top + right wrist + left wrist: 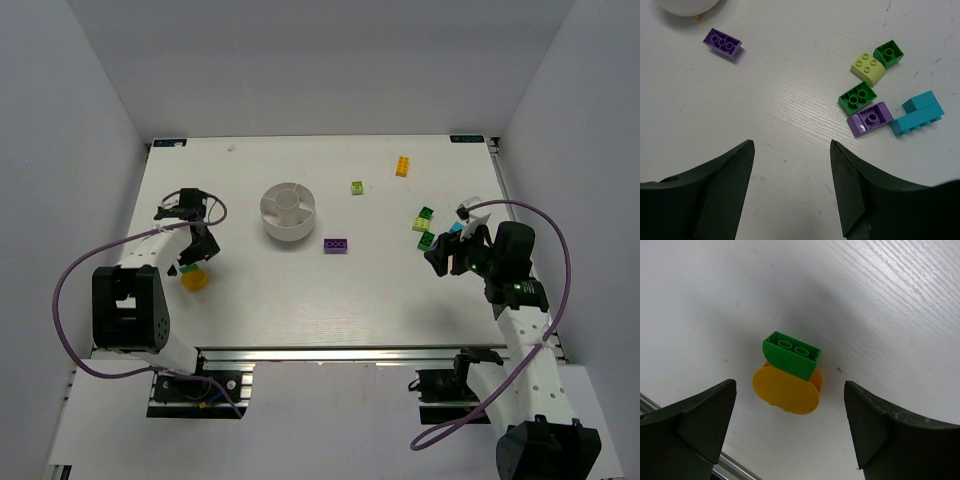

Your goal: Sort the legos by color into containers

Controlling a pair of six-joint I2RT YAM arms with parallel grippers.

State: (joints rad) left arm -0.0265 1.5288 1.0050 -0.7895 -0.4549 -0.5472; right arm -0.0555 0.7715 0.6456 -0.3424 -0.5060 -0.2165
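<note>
My left gripper point(196, 256) is open above a dark green brick point(791, 355) that leans on a yellow rounded brick point(786, 390); both lie between and ahead of its fingers, untouched. The yellow brick point(193, 279) is at the table's left. My right gripper point(446, 256) is open and empty over bare table point(792, 150). Ahead of it lie a lime brick point(868, 69), two dark green bricks point(889, 53) point(857, 98), a purple brick point(870, 119) and a cyan brick point(917, 114). Another purple brick point(336, 244) lies near the round white dish point(287, 210).
An orange brick point(402, 166) and a lime brick point(357, 187) lie at the back, right of the dish. The dish's rim point(687, 6) shows at the top left of the right wrist view. The table's front rail runs just behind the left gripper point(730, 465).
</note>
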